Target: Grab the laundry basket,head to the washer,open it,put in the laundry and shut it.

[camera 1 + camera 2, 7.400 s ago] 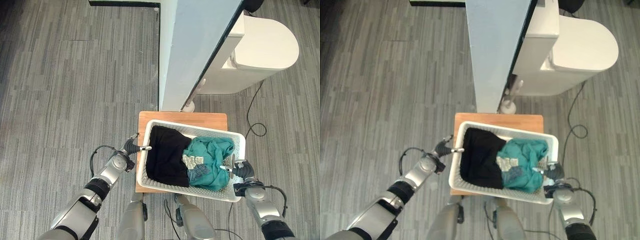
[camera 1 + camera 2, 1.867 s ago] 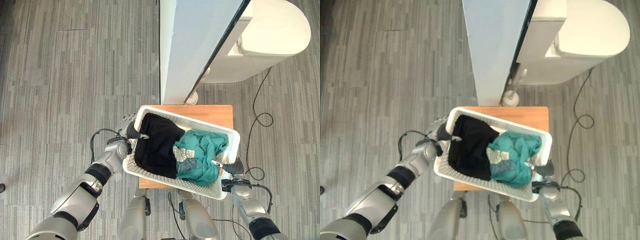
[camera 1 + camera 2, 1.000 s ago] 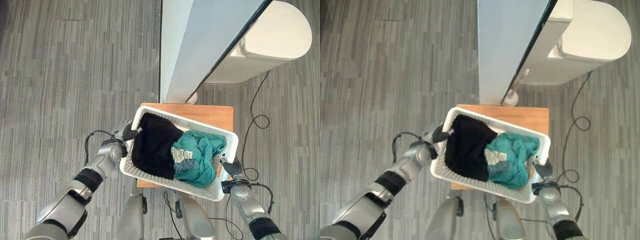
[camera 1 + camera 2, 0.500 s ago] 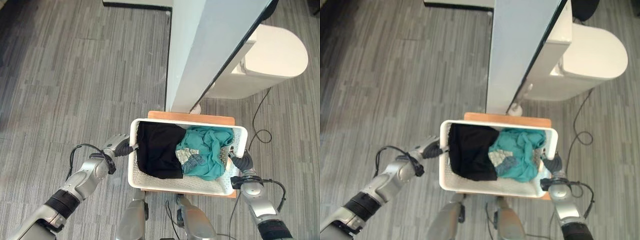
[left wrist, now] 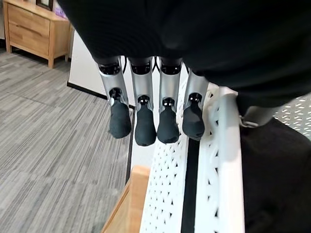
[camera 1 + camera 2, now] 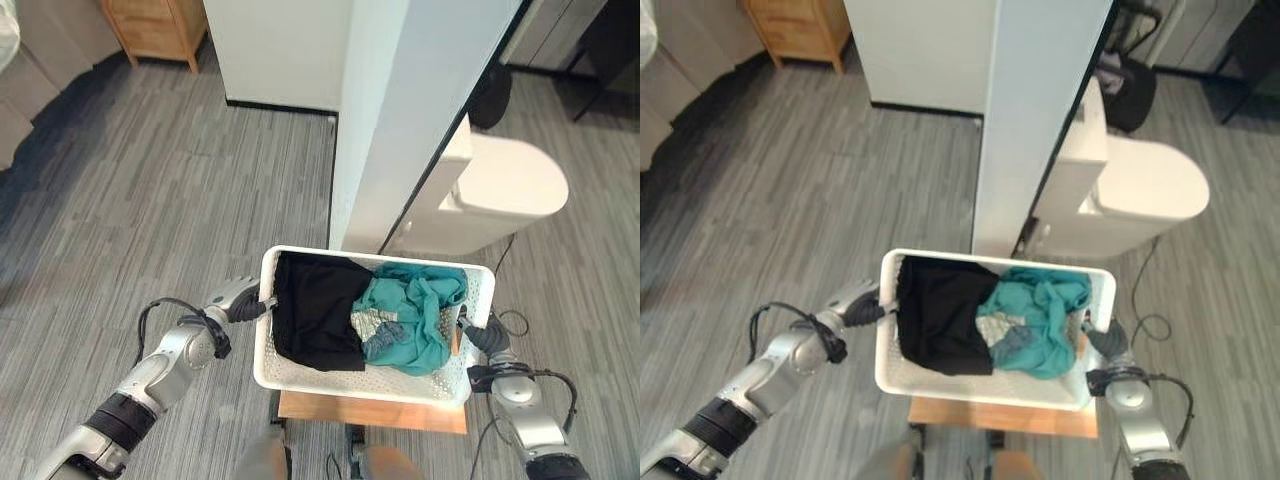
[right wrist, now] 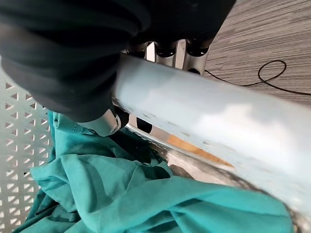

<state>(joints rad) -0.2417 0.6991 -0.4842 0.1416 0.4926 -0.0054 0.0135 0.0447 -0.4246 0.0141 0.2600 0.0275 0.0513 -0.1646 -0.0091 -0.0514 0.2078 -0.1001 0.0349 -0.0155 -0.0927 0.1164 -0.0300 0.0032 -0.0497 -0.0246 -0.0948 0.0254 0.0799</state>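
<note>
Holding the white laundry basket (image 6: 262, 366) by its two short ends, I have my left robot hand (image 6: 236, 300) at its left rim, thumb hooked over the edge and fingers (image 5: 141, 127) down the outer wall, and my right robot hand (image 6: 481, 335) clamped on the right rim. Inside lie a black garment (image 6: 315, 318) on the left and a teal garment (image 6: 417, 320) on the right, touching. The basket sits above a small wooden worktop (image 6: 372, 411), with a tall pale panel (image 6: 412, 110) and a white rounded appliance (image 6: 498, 199) just beyond it on the grey floor (image 6: 150, 200).
</note>
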